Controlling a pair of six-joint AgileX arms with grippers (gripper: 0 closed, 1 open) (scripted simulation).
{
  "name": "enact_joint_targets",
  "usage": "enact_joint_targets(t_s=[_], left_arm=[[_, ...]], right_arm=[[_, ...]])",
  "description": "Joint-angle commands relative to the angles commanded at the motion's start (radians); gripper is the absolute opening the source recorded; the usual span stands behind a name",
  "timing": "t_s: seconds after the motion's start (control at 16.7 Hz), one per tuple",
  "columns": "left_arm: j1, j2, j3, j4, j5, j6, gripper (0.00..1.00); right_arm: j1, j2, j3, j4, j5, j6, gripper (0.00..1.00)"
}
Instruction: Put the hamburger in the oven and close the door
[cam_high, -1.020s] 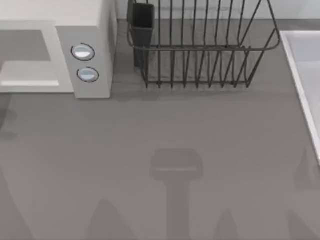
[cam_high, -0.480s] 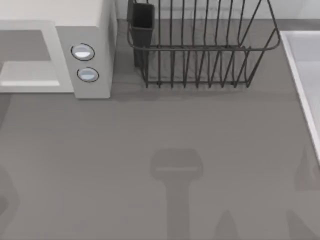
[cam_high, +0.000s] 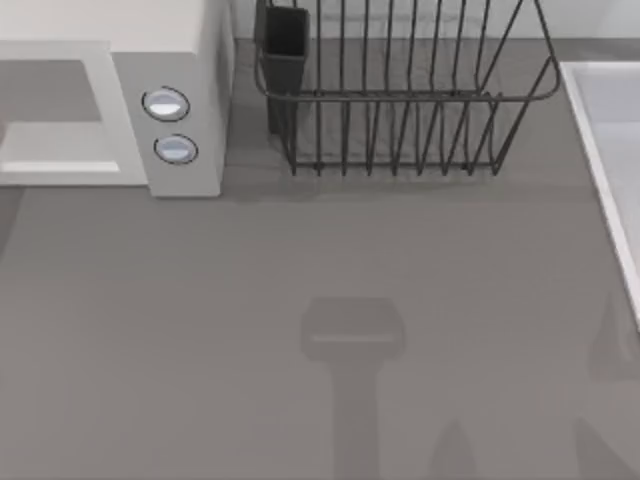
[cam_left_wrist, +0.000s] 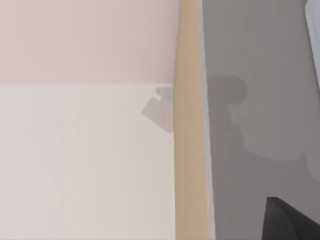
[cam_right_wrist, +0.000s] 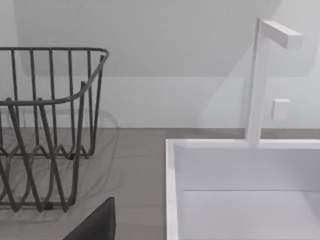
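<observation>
The oven (cam_high: 185, 60) stands at the table's far left, white, with two round knobs (cam_high: 166, 104) on its side panel and its grey cavity (cam_high: 50, 90) showing. The hamburger is out of view. I cannot make out the door. A dark part of my left gripper (cam_left_wrist: 290, 222) shows at the corner of the left wrist view, over the grey table near its tan edge (cam_left_wrist: 189, 150). A dark part of my right gripper (cam_right_wrist: 95, 225) shows low in the right wrist view, between the rack and the sink.
A dark wire dish rack (cam_high: 400, 100) with a black cup (cam_high: 285, 35) stands at the back centre. A white sink (cam_high: 610, 150) with a white faucet (cam_right_wrist: 255, 80) lies along the right side. Arm shadows fall on the grey tabletop (cam_high: 350, 340).
The shadow on the table's left side has slid down and off the left edge. The oven, rack and sink have not moved.
</observation>
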Motion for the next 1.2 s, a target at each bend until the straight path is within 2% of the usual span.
enact_joint_targets(t_s=[0.24, 0.66, 1.02, 1.2], left_arm=[[-0.002, 0.011, -0.036, 0.043, -0.002, -0.002, 0.00], [0.002, 0.105, -0.240, 0.354, 0.003, 0.004, 0.00], [-0.003, 0.113, -0.268, 0.380, 0.002, 0.003, 0.00], [-0.034, 0.051, -0.335, 0.417, -0.014, -0.035, 0.00]], right_arm=[[0.000, 0.000, 0.000, 0.000, 0.000, 0.000, 1.00], [0.000, 0.000, 0.000, 0.000, 0.000, 0.000, 1.00], [0.000, 0.000, 0.000, 0.000, 0.000, 0.000, 1.00], [0.000, 0.000, 0.000, 0.000, 0.000, 0.000, 1.00]])
